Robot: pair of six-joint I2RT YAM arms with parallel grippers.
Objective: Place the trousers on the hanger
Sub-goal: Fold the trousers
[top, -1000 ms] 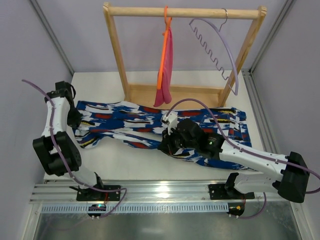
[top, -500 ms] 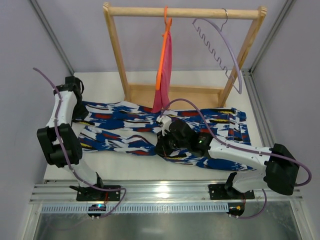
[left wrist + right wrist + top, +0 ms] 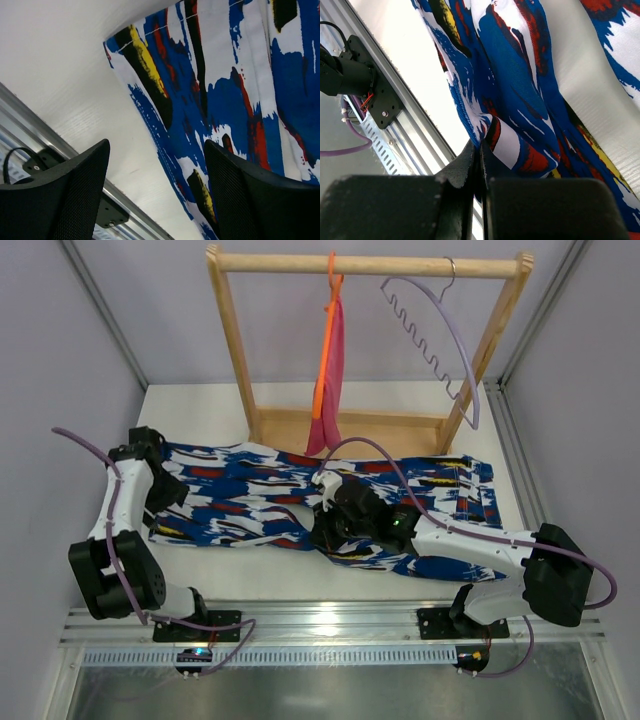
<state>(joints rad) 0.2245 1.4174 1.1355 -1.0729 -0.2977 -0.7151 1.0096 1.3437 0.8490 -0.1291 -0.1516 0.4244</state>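
The trousers, printed in blue, white, red and black, lie spread across the white table. The lilac hanger hangs by its silver hook on the wooden rack's top bar at the right. My left gripper hovers over the leg ends at the table's left. In the left wrist view it stands open above the hem, with nothing between its fingers. At mid-table my right gripper is shut on a fold of the trousers, the cloth pinched at its tips.
A wooden rack stands at the back, with an orange hanger and pink cloth hanging at its middle. An aluminium rail runs along the near edge. Grey walls close in on the left and right.
My left gripper has opened, let go of the leg ends, and swung from the far left back toward the near side. The right gripper stays pinched on the cloth, shifted slightly left.
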